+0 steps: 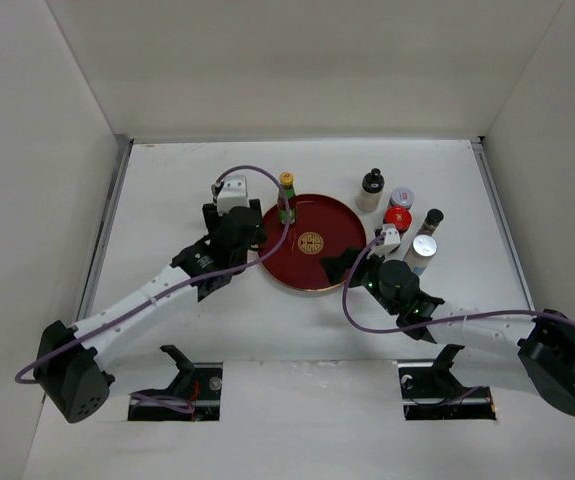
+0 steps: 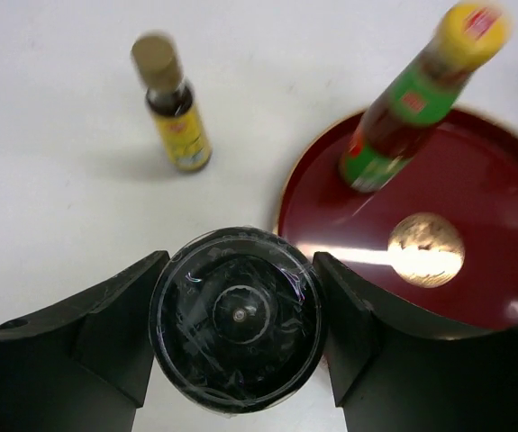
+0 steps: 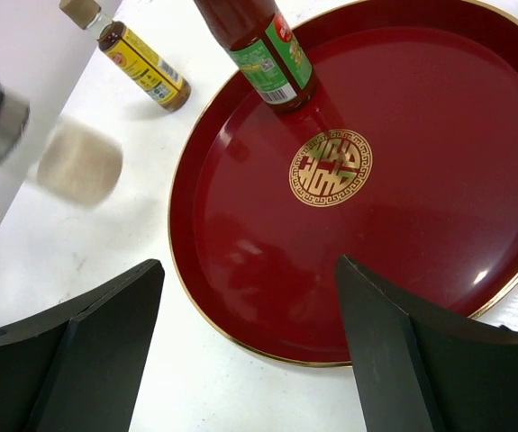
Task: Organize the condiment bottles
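My left gripper (image 1: 248, 233) is shut on a jar with a black cap (image 2: 237, 317) just left of the round red tray (image 1: 339, 222); the wrist view (image 2: 240, 259) shows the cap from above. A red sauce bottle with a yellow cap and green label (image 1: 287, 197) stands on the tray's back left part and shows in both wrist views (image 2: 394, 126) (image 3: 263, 49). A small dark bottle with a yellow label (image 2: 176, 112) stands on the table beyond, also in the right wrist view (image 3: 141, 58). My right gripper (image 1: 339, 264) is open and empty over the tray's near right rim (image 3: 249, 263).
Right of the tray stand several bottles: a black-capped one with white contents (image 1: 371, 190), a silver-capped jar (image 1: 401, 197), a red-capped one (image 1: 397, 218), a dark bottle (image 1: 430, 222) and a silver-capped one (image 1: 422, 250). A blurred pale jar (image 3: 78, 164) shows at left.
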Robot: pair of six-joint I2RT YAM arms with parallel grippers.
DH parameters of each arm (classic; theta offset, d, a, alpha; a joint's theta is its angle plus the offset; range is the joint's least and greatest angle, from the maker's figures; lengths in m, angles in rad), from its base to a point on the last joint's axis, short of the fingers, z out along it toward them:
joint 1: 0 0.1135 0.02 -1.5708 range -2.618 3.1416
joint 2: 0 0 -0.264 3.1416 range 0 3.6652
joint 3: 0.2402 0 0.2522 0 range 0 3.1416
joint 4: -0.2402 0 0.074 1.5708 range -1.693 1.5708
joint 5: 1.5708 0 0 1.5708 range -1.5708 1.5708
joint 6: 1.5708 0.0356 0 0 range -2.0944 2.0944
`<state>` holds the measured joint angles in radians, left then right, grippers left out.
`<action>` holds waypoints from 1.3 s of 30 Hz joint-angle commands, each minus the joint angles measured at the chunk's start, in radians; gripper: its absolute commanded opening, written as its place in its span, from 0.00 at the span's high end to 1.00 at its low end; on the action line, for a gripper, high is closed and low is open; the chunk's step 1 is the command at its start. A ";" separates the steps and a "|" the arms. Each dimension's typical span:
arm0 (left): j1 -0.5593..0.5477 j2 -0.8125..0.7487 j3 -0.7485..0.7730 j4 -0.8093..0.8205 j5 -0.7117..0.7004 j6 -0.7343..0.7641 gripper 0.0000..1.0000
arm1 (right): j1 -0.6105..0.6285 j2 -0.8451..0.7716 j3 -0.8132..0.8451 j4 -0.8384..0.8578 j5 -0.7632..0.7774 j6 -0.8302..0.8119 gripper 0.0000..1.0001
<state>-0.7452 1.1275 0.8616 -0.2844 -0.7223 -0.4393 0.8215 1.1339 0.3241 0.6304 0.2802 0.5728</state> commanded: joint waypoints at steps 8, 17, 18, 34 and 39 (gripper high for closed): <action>-0.024 0.271 0.166 0.375 0.032 0.103 0.65 | 0.001 -0.043 0.004 0.043 -0.001 0.007 0.17; 0.010 0.426 0.209 0.453 0.096 0.113 0.66 | -0.002 -0.051 0.003 0.041 -0.006 0.007 0.16; 0.013 0.442 0.214 0.455 0.104 0.113 0.66 | 0.000 -0.051 0.003 0.043 -0.004 0.007 0.16; 0.025 0.359 0.140 0.400 0.118 0.106 0.12 | -0.006 -0.039 0.004 0.040 -0.006 0.007 0.14; 0.037 0.223 0.120 0.347 0.035 0.111 0.09 | -0.006 -0.028 0.006 0.046 -0.006 0.009 0.14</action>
<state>-0.7181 1.4597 0.9939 0.0544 -0.6212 -0.3359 0.8188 1.1007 0.3241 0.6292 0.2802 0.5732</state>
